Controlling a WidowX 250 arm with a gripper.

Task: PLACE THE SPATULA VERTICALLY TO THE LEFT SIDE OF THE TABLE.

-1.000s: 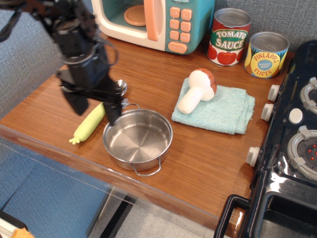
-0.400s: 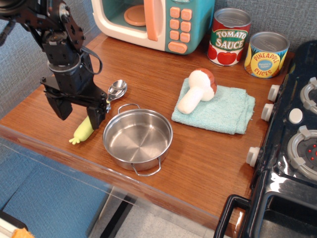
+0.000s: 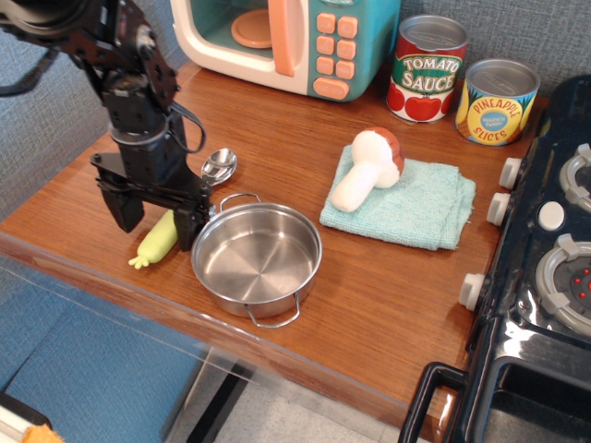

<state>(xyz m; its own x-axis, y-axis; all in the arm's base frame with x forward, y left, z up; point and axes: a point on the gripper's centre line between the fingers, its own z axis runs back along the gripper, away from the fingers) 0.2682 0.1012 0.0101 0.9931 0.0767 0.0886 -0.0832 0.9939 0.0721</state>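
Since 0.4 s ago, end effector (image 3: pixel 159 220) has shifted right and slightly down; spatula (image 3: pixel 175 221) unchanged in place. Fingers are spread open, one on either side of the spatula's handle, tips at or near the desk (image 3: pixel 369 286); contact with the handle cannot be told. Right finger (image 3: pixel 192 221) stands just beside the pot (image 3: pixel 257 258) rim.

Spatula lies diagonally on the desk's left part: yellow-green handle end near the front edge, silver head up-right beside the pot's rear handle. Pot touches or nearly touches the handle on its right, so little room there. Bare wood lies open to the spatula's left and behind it, up to the microwave (image 3: pixel 286 41). Front edge is close below the handle end.

Arm comes down from upper left, wrist near vertical.
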